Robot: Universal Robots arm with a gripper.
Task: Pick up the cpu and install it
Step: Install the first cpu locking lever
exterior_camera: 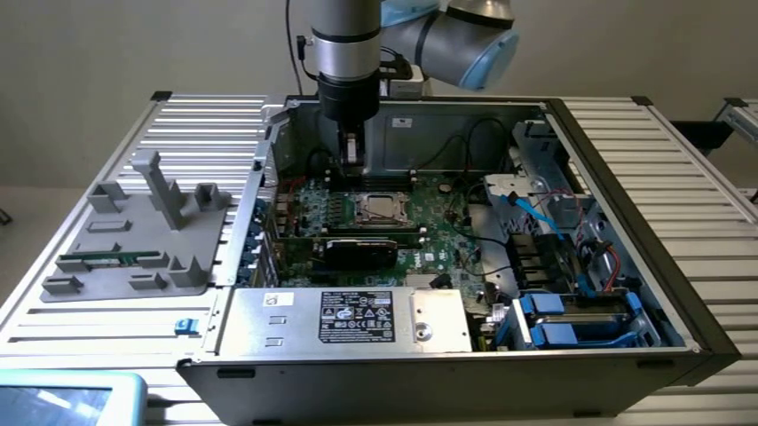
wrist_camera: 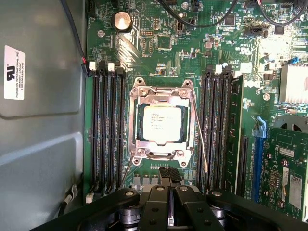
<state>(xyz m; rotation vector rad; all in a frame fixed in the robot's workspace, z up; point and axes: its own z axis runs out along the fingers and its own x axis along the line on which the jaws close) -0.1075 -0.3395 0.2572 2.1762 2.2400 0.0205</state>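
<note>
Motherboard (wrist_camera: pixel 159 43), cpu (wrist_camera: pixel 162 124) flush inside socket frame (wrist_camera: pixel 135 120), closed tool (wrist_camera: pixel 170 185) clear above.

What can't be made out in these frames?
- Wrist view: print on the cpu is too small to read.
- Wrist view: the gripper hides the board beneath it.
- Exterior view: the arm is cut off by the top edge.
- Either view: whether the socket frame is latched, too small.

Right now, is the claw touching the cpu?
Apart. The wrist view shows the cpu lying fully uncovered inside the socket frame, with the shut claw outside that frame.
</note>
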